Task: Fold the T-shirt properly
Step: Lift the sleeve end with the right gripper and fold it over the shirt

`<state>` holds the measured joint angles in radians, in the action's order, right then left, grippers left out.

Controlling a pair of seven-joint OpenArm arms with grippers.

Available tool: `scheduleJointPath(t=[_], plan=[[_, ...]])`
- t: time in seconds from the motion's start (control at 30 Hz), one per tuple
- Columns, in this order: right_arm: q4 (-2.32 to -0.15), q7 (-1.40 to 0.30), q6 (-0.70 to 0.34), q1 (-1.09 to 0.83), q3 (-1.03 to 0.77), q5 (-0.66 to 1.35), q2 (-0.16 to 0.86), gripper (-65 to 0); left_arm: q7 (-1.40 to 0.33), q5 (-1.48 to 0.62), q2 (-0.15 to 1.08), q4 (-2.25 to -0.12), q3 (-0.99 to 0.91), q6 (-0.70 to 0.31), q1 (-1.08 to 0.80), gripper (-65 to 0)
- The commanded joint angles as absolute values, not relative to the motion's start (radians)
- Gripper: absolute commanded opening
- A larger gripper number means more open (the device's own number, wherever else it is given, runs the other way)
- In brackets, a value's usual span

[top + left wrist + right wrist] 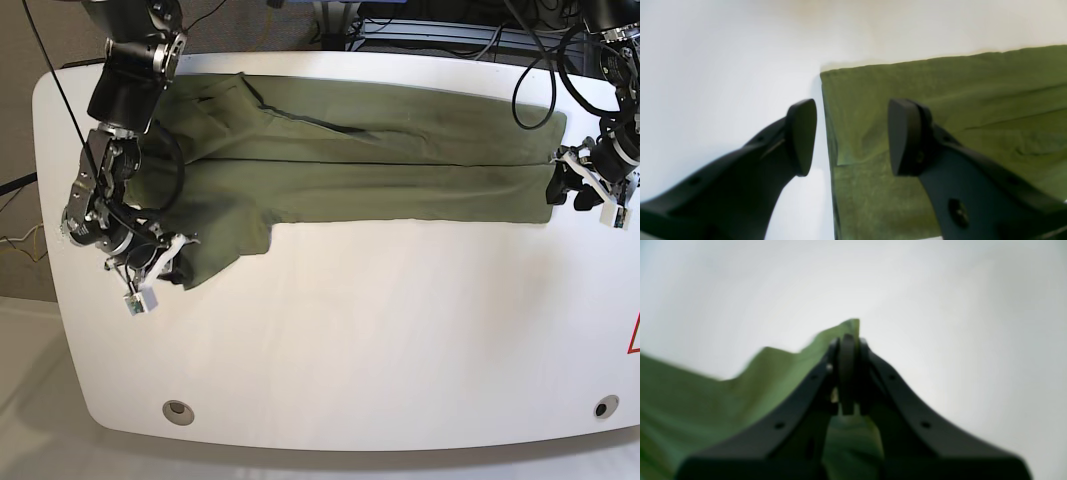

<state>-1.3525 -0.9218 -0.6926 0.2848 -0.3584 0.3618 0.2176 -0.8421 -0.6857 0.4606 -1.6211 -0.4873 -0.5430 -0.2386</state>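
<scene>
The olive-green T-shirt (360, 160) lies in a long band across the far half of the white table (350, 330). My right gripper (178, 264) is at the shirt's near left corner. In the right wrist view this gripper (848, 341) is shut on a raised fold of the shirt (780, 373). My left gripper (556, 184) is at the shirt's right end. In the left wrist view it (853, 136) is open, one finger over the bare table and the other over the shirt (957, 86), with the cloth's edge between them.
Cables (530, 70) hang behind the table's far edge at the right. Two round holes (178, 409) sit near the front edge. A red mark (633, 335) shows at the right border. The near half of the table is bare white surface.
</scene>
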Motion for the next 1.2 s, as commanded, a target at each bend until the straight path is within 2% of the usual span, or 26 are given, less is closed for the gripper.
scheduleJointPath(t=[0.0,0.43,0.7,1.17], plan=[[-1.424,-0.964,-0.698,0.263,-0.358,0.397,0.223,-65.0,-0.818,-0.704,0.482,-1.637,-0.495,-0.544,-0.230,-33.3],[-1.721,-1.150,-0.698,0.055,-0.360,0.518,0.183,-65.0,-0.820,-0.700,0.483,-1.639,-0.499,-0.543,-0.227,-33.4],[-1.838,-1.166,-0.698,-0.063,-0.350,0.510,0.174,-65.0,-0.820,-0.701,0.483,-1.635,-0.493,-0.540,-0.225,-33.5],[-1.894,-1.158,-0.698,-0.204,-0.349,0.481,0.139,-65.0,-0.812,-0.700,0.482,-1.636,-0.492,-0.539,-0.216,-33.2]])
